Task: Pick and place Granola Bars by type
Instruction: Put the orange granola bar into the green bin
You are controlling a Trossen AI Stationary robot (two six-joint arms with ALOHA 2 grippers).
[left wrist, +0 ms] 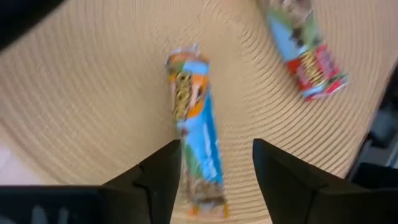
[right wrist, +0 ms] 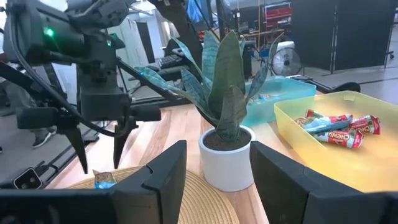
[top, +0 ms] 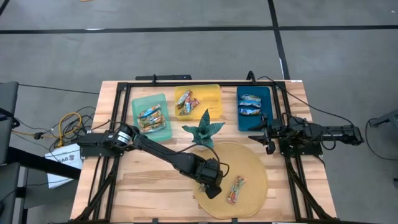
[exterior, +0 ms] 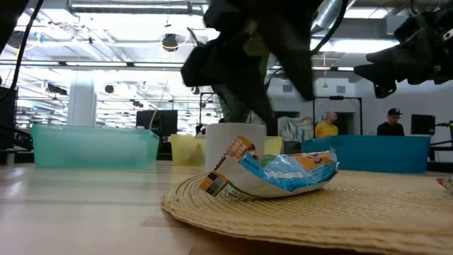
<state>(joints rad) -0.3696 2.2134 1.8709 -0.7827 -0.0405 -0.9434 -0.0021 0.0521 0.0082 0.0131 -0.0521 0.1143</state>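
Crinkly blue-and-orange foil wraps the bar lying on the round woven mat near the desk's front edge, between the spread fingers of the left pincer (released, touching nothing). A red-ended bar lies just beside. Green, yellow and blue trays line the back edge; a potted plant stands between. Right pincer waits open.
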